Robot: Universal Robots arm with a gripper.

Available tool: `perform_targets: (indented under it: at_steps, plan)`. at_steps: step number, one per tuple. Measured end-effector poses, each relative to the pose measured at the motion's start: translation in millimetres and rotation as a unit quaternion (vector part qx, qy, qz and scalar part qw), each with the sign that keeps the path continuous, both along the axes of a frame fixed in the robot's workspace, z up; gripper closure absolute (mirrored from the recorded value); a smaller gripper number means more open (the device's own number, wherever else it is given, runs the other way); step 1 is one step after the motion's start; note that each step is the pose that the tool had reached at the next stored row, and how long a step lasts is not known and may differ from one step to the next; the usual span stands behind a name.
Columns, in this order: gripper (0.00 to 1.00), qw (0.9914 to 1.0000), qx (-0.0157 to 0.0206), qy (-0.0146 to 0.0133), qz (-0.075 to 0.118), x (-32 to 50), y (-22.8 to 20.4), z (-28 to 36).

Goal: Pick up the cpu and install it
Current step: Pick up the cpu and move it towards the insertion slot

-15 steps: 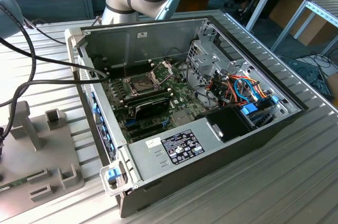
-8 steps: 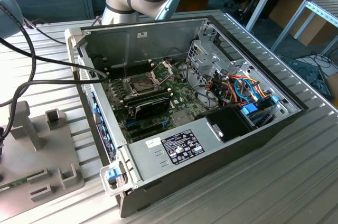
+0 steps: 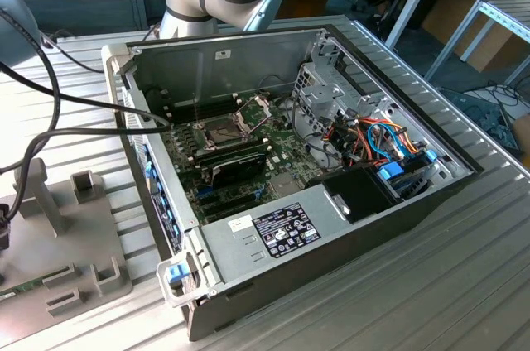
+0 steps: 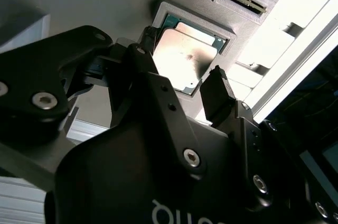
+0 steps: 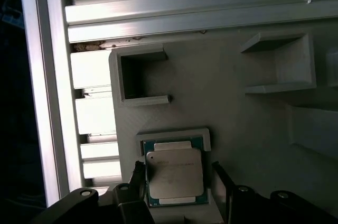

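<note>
On the grey holder [image 5: 222,102], the cpu [image 5: 174,174] sits, seemingly untouched, between the fingers of the released gripper [image 4: 182,55]

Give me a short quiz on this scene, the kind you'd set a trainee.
1. True or false: the cpu is already seated inside the computer.
2. Pick one. The end effector is: A) clamped on a memory stick, B) open, straddling the cpu, C) down inside the computer.
3. Fill in: the cpu lies in a square recess of a grey ____.

Key: 1 false; 2 B; 3 holder.
</note>
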State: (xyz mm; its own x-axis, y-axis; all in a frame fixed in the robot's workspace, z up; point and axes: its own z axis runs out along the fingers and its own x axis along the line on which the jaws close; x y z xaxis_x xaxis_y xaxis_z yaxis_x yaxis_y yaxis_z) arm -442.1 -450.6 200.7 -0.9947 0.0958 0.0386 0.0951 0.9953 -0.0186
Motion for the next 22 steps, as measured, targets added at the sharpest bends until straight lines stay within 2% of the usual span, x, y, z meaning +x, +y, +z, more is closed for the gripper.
perform_targets:
  at_steps: [5, 22]
  plan:
    - [0.38, 1.0, -0.001, 0.0, 0.0, -0.1, 0.2, -1.0]
    - [0.38, 1.0, -0.0011, 0.0, 0.0, -0.1, 0.5, -4.0]
